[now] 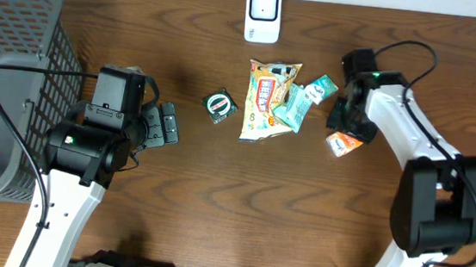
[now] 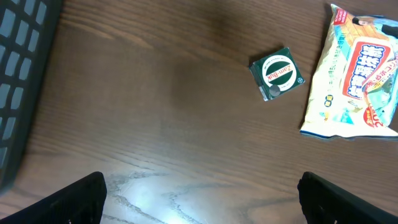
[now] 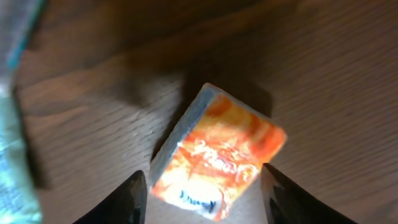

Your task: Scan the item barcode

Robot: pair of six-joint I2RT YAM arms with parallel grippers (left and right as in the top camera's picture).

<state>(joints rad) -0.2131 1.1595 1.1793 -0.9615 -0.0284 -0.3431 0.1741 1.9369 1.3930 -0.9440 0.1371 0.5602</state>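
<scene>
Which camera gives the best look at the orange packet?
The right wrist view: the orange packet fills the middle of the frame, print showing, between the jaws of the right gripper. Overhead shows it only small and partly covered from above. The left wrist view does not show it.

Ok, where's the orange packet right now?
Overhead, the orange packet lies on the table, right side, just right of the teal sachet, under the right gripper; the right wrist view shows it between the open fingers.
</scene>
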